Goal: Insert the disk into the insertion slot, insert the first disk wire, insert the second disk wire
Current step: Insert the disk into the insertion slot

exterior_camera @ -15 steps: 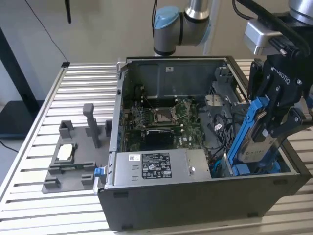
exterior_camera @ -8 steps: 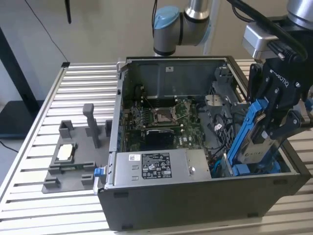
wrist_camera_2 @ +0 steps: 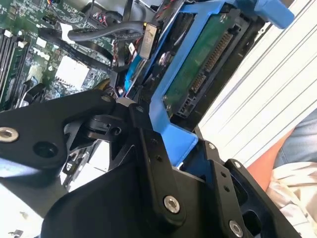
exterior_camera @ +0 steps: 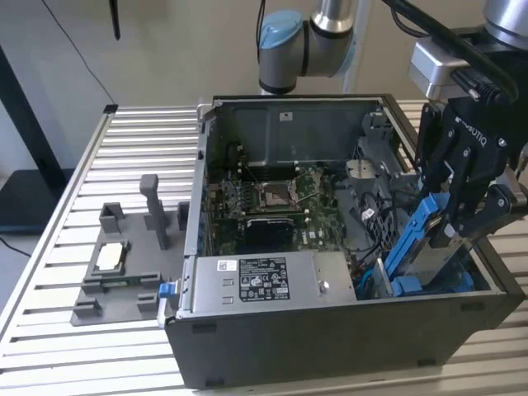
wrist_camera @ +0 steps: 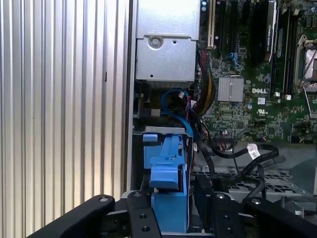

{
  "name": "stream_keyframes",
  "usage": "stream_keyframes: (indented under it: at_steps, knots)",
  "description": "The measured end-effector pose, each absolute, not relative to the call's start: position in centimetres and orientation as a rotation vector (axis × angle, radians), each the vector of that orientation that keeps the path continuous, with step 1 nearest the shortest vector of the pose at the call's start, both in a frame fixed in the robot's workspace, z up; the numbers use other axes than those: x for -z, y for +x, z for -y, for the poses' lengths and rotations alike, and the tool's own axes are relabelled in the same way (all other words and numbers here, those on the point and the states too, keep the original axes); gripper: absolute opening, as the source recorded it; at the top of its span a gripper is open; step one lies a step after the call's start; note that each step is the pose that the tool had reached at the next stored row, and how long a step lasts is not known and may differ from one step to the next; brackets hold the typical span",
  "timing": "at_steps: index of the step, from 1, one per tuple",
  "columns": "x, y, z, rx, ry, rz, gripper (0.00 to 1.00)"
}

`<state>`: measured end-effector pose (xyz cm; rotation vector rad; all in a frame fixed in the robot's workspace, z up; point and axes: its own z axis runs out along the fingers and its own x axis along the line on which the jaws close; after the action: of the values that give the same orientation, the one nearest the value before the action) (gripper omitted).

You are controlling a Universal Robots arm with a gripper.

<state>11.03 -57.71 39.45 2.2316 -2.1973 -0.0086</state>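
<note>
While the gripper (exterior_camera: 452,229) grips the blue carrier frame of the disk (exterior_camera: 415,235), the drive stands tilted on edge at the end of the open computer case (exterior_camera: 330,346) on the exterior view's right. Its lower end is down inside the case at the insertion slot (exterior_camera: 464,272), near the grey power-supply box (exterior_camera: 264,280). Whether it is seated I cannot tell. The second wrist view shows the disk's green circuit board and connector. Loose black cables (wrist_camera: 247,151) lie just beside the disk, between it and the motherboard (exterior_camera: 280,198)
</note>
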Motion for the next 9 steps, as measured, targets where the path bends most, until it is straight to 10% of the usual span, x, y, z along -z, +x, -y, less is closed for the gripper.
stream_keyframes:
  at_steps: [9]
  knots:
    - [-39.46, 11.03, 57.71, 0.008, 2.232, 2.198, 0.67]
